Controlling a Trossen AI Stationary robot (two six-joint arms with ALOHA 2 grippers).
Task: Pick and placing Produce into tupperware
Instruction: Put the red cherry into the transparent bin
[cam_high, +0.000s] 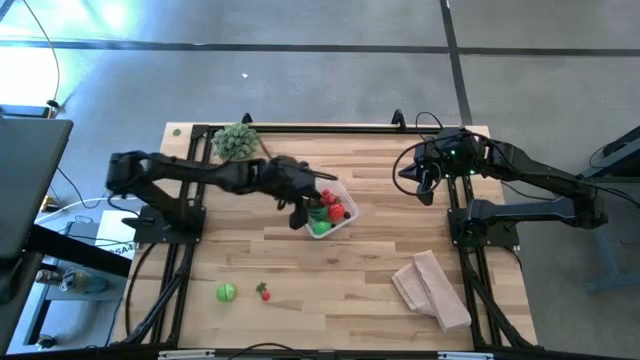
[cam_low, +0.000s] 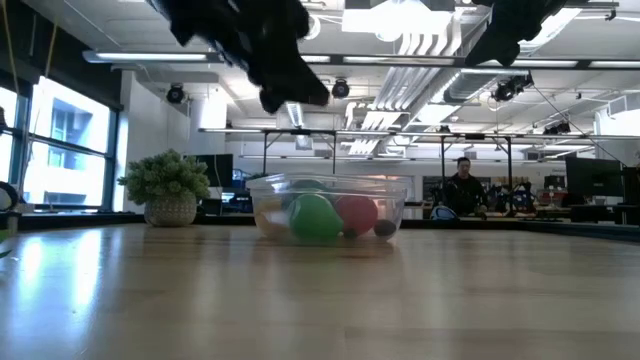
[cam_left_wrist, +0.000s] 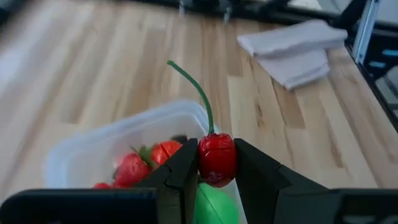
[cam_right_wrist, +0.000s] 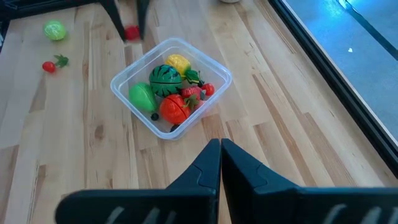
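Left hand (cam_left_wrist: 217, 163) clamped on a small red cherry (cam_left_wrist: 217, 160) with a long green stem, held in the air just beside the near rim of the tupperware (cam_high: 343, 192), not yet above its middle; right hand (cam_right_wrist: 220, 163) with fingers pressed together, empty, waiting well apart at the right side of the counter (cam_high: 360, 285).

Inside the tupperware already: a green pear-like fruit (cam_right_wrist: 142, 96), a dark green striped piece (cam_right_wrist: 165, 78), a yellow piece (cam_right_wrist: 179, 62), a red tomato (cam_right_wrist: 173, 108) and some small red berries; on the counter near the front edge a green round fruit (cam_high: 226, 292) and a small red berry with a leaf (cam_high: 264, 292), well apart from the container. A spiky pale-green plant (cam_high: 235, 141) at the back; a folded tan cloth (cam_high: 432, 288) at the right front.

Step in hand, as judged: carrying the cherry over the tupperware for release.

To do it well: move forward until the cherry hangs over the free part of the container, not over the rim; lower a little, because a round light fruit probably bounces or rolls out from a high drop; keep the stem clear of the wall; open only when well inside; avoid pushing the light plastic container sideways; then lift straight up before going to the two pieces left on the counter.
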